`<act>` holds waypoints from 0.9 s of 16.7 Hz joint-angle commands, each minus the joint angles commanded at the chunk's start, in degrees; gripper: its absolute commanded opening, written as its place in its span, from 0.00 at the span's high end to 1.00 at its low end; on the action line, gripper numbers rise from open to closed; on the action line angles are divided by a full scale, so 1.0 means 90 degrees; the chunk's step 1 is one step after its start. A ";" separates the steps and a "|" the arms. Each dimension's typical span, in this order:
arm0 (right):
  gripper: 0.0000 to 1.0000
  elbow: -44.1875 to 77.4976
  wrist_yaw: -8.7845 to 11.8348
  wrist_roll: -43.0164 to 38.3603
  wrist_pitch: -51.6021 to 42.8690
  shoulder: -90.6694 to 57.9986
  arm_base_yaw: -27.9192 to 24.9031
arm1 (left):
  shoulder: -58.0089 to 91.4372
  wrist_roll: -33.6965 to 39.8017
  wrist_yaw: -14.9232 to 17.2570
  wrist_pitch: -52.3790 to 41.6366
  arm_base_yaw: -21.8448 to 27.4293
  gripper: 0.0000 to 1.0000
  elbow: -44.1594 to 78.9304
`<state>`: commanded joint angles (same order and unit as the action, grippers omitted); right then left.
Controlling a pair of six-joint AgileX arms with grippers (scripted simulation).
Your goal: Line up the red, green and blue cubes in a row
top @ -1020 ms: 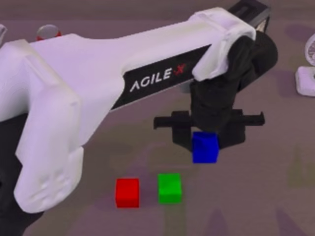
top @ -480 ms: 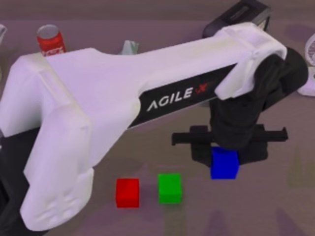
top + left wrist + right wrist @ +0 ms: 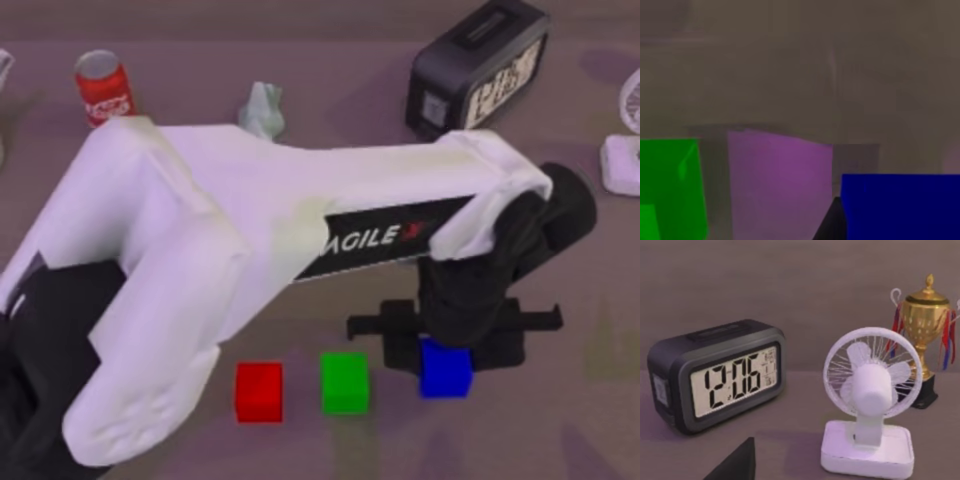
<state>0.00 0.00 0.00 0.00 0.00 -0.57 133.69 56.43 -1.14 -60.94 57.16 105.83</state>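
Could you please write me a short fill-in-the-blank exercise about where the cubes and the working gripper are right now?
1. The left gripper is holding the ____ cube.
2. In the top view, the green cube lies between the red cube and the ____ cube.
3. The soda can at the table's far left is coloured ____.
4. The right wrist view shows a digital clock, a white fan and a gold ____.

Missing words: blue; blue; red; trophy

clock [image 3: 715, 375], fan [image 3: 870, 400], trophy [image 3: 926, 325], soda can [image 3: 103, 88]
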 joint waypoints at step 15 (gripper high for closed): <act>0.00 0.0000 0.0000 0.0000 0.0000 0.0000 0.0000 | 0.0019 0.0005 -0.0001 0.0077 0.0002 0.25 -0.0074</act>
<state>0.00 0.00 0.00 0.00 0.00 -0.57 133.86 56.48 -1.15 -60.25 57.18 105.16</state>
